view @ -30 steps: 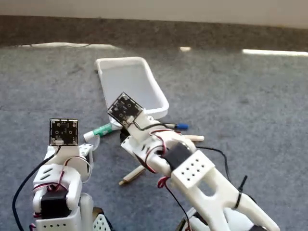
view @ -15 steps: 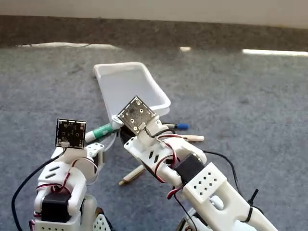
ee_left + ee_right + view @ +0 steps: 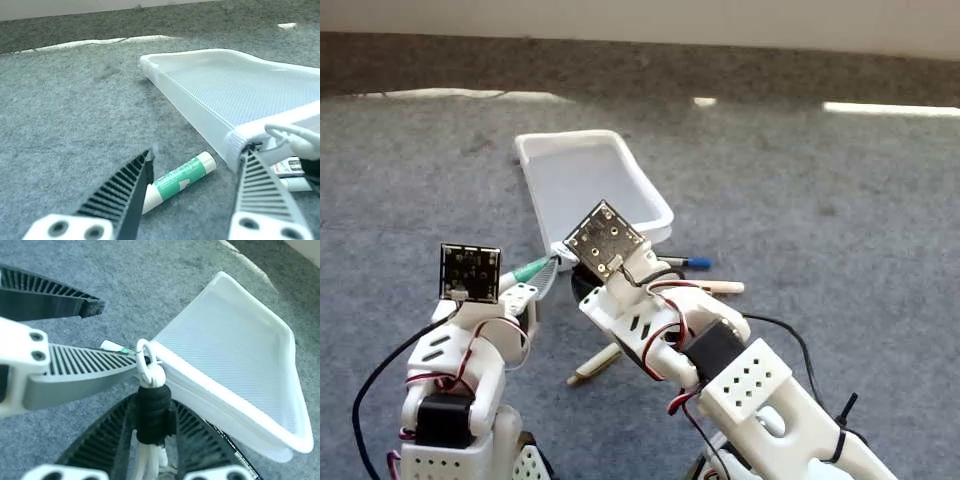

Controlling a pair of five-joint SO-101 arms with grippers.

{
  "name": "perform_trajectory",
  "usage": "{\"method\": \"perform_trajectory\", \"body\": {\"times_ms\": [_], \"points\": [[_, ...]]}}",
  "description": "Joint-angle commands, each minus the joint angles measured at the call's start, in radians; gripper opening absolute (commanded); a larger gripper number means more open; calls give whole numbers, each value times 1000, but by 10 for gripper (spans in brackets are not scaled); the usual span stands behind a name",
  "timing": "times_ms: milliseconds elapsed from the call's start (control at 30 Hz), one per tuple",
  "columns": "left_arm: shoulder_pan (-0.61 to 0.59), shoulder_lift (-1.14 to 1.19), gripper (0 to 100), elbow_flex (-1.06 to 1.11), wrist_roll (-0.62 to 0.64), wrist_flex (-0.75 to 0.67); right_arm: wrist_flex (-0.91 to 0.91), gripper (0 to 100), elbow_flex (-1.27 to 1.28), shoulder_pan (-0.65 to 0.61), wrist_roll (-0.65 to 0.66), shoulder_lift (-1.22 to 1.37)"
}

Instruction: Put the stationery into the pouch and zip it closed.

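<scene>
- two grippers meet at the near corner of the white mesh pouch (image 3: 590, 170), on the grey carpet (image 3: 840, 200).
- right gripper (image 3: 152, 412) is clamped on the zip pull (image 3: 150, 375); left gripper (image 3: 198, 154) stands spread, one finger against that corner.
- glue stick (image 3: 177, 180) lies just left of the pouch, blue-capped pen (image 3: 690, 263) near-right of it; nothing is inside.
- likely step: unzipping. next, the left should pinch the corner so the pouch holds while the pull runs.

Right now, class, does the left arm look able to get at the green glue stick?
Probably yes. The left gripper is open, its fingers either side of the glue stick, which lies bare on the carpet. Only the pouch corner sits close to one finger.
</scene>
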Motion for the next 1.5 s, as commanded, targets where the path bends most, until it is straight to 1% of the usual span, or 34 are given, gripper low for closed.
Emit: {"method": "perform_trajectory", "body": {"times_ms": [0, 167, 333, 467, 633, 767, 867, 967, 1167, 1467], "points": [[16, -5, 252, 15, 5, -51, 2, 5, -13, -16, -8, -35], [16, -5, 243, 27, 5, -63, 79, 5, -18, -41, -6, -36], [13, -8, 162, 24, 0, -63, 101, 5, -19, -42, -6, -36], [-30, -8, 117, 19, 0, -64, 102, 5, -19, -41, -6, -36], [-73, -10, 5, 7, 0, -64, 102, 5, -21, -22, -8, -36], [-134, -10, 7, -10, 6, -60, 99, 5, -22, 54, -9, -44], [-170, -10, 7, -10, 6, -58, 99, 5, -22, 91, -48, -114], [-179, -10, 7, -10, 6, -58, 101, 5, -19, 122, -63, -214], [-179, -10, 7, -10, 6, -58, 102, 5, -12, 134, -63, -352], [-180, -10, 7, -10, 6, -60, 102, 5, -10, 154, -63, -363]]}}
